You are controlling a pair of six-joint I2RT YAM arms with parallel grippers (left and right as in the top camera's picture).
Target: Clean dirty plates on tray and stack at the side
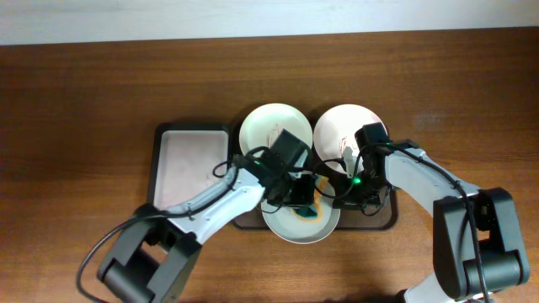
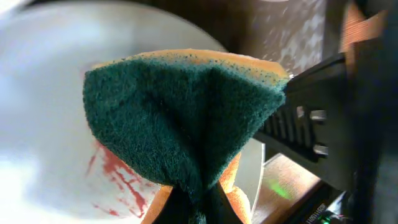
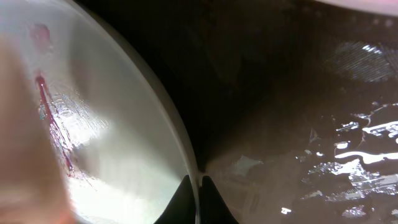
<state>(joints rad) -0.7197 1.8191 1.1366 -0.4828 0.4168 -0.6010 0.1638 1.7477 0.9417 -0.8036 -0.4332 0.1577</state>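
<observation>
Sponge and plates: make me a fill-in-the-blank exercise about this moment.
The left tool grips a sponge whose scouring face is ___. The plate under it bears ___ smears. The right tool pinches that plate's ___.
Missing words: green; red; rim.

Wooden table (image 1: 84, 84), brown tray (image 1: 386, 221), pale-lined tray (image 1: 181, 160)

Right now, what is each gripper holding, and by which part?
Left gripper pinches the sponge by its bunched end; right gripper is shut on the smeared plate at its rim.
</observation>
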